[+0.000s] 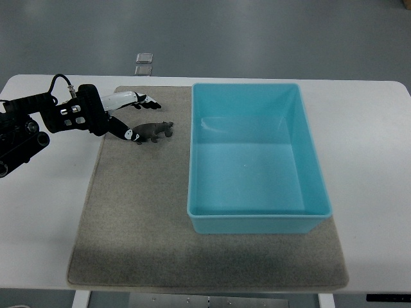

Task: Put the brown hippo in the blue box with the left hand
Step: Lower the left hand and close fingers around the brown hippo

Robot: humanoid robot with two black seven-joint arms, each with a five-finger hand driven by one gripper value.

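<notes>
A small brown hippo (155,131) stands on the grey mat (141,212), just left of the blue box (257,218). The box is an open rectangular tub with nothing inside. My left hand (131,115) reaches in from the left edge on a black arm. Its fingers are spread: the upper white ones (138,99) lie behind the hippo, and a lower black fingertip (128,134) sits right at the hippo's rear end. The hand holds nothing. The right arm does not show.
The mat lies on a white table (372,160). Two small clear squares (144,63) rest on the floor beyond the table's far edge. The box's left wall stands a short way right of the hippo.
</notes>
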